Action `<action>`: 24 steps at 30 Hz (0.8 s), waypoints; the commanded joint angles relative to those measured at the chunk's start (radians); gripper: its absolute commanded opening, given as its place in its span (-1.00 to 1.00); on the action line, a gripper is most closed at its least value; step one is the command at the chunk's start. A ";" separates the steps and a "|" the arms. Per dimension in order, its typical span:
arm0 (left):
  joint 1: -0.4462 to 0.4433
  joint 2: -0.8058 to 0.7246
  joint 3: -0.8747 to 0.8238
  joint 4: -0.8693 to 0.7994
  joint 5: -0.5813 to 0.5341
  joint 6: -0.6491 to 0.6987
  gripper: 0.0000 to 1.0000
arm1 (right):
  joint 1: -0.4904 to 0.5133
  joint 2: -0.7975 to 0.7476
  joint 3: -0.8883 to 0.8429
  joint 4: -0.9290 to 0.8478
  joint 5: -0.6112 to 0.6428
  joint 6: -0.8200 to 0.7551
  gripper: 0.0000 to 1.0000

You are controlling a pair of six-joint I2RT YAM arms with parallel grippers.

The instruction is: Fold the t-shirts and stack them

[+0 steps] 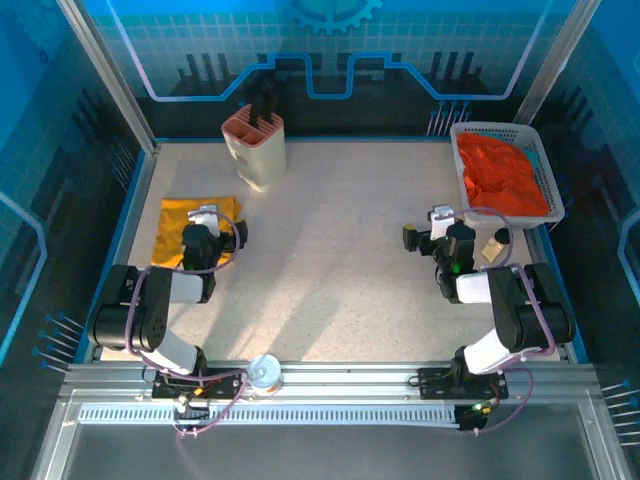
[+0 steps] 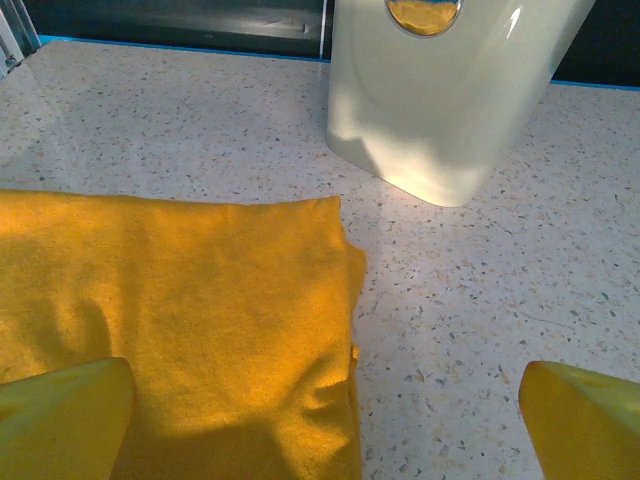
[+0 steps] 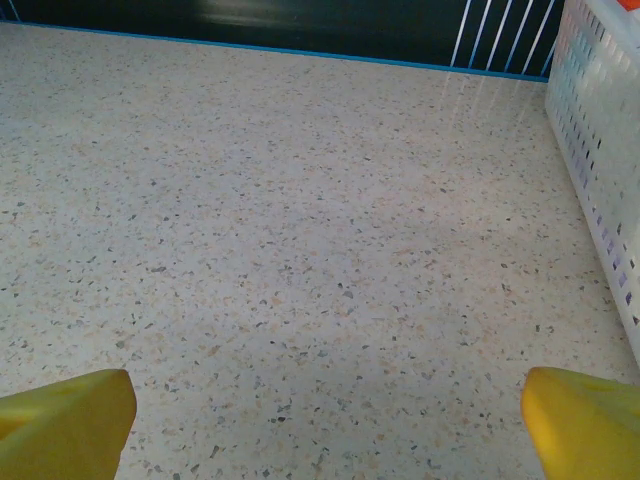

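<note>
A mustard-yellow t-shirt [image 1: 178, 228] lies folded flat at the left of the table. My left gripper [image 1: 207, 217] hovers over its right edge, open; in the left wrist view the yellow cloth [image 2: 180, 300] spreads below the left gripper [image 2: 325, 430], whose yellow fingertips [image 2: 60, 420] stand far apart with nothing between them. The orange-red t-shirt [image 1: 500, 175] sits crumpled in a white basket [image 1: 548, 170] at the back right. My right gripper [image 1: 440, 220] is open above bare table, left of the basket; its fingertips [image 3: 585, 425] show wide apart in the wrist view of the right gripper [image 3: 325, 430].
A cream bin [image 1: 255, 148] holding dark tools stands at the back, just beyond the yellow shirt, and looms close in the left wrist view as the bin [image 2: 450, 100]. The basket's perforated wall [image 3: 600, 150] rises at the right of the right gripper. Speckled tabletop [image 1: 340, 260] spans the middle.
</note>
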 commanded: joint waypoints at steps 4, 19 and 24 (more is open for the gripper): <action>-0.006 0.004 0.000 0.025 0.010 0.008 0.99 | -0.007 -0.001 0.019 0.014 -0.013 -0.009 0.99; -0.006 0.004 0.013 0.001 0.052 0.024 0.99 | -0.010 -0.001 0.019 0.014 -0.016 -0.007 0.99; -0.006 0.003 0.017 -0.006 0.078 0.032 0.98 | -0.010 -0.001 0.018 0.015 -0.016 -0.008 0.99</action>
